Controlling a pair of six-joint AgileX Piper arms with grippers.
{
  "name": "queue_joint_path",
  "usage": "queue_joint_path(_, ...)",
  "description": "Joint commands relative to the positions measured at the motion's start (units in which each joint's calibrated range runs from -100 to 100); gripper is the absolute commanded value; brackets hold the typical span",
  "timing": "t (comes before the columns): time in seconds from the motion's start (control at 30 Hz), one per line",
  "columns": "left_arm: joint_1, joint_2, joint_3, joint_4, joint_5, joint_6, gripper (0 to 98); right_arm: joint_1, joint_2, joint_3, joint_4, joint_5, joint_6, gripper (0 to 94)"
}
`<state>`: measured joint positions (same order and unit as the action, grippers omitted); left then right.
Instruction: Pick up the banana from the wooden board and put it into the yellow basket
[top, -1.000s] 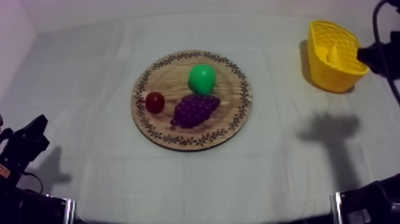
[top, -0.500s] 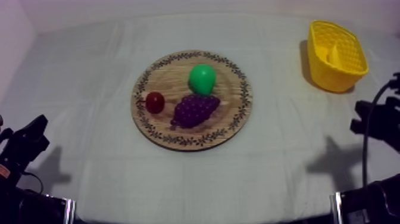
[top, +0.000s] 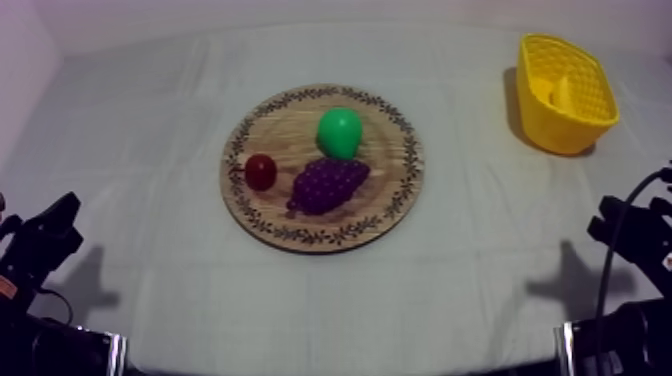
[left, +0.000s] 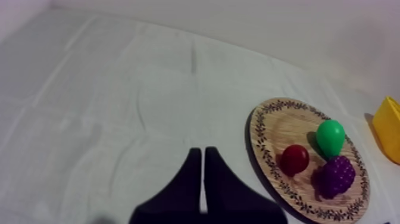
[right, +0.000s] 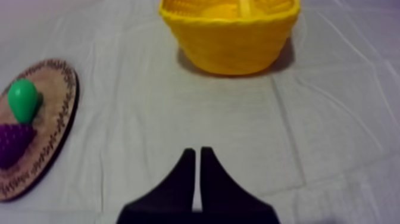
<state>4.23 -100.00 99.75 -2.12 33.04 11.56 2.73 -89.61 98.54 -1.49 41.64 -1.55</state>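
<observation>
The banana (top: 561, 92) lies inside the yellow basket (top: 575, 128) at the upper right of the frame, well apart from the wooden board (top: 285, 125) at the centre of the worktop (top: 150, 150). On the board sit a pear (top: 340, 131), a bunch of grapes (top: 328, 185) and a small red fruit (top: 261, 171). The left jaws, low at the left edge, and the right jaws, low at the right edge, are both clenched on nothing.

A table under a wrinkled grey-white cloth (top: 150, 130) carries a round wooden board (top: 275, 130) with a patterned rim near its middle. A yellow openwork basket (top: 562, 130) stands at the far right, well apart from the board.
</observation>
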Motion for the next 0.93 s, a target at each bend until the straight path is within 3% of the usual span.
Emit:
queue_joint_path(0.0,0.01,0.00,0.03,0.00,0.02,-0.01,0.1,0.44,-1.49,0.10,0.04,-0.41,-0.81,0.5)
queue_joint_path(0.3,0.01,0.00,0.03,0.00,0.02,-0.01,0.1,1.06,-5.79,0.44,0.05,-0.84,0.63,0.5)
queue_joint_path(0.63,0.01,0.00,0.03,0.00,0.02,-0.01,0.1,1.39,-6.13,1.10,-0.05,-3.62,12.45,0.5)
queue_joint_path(0.9,0.01,0.00,0.03,0.00,0.02,-0.01,0.1,1.40,-6.14,1.12,-0.05,-3.73,12.90,0.5)
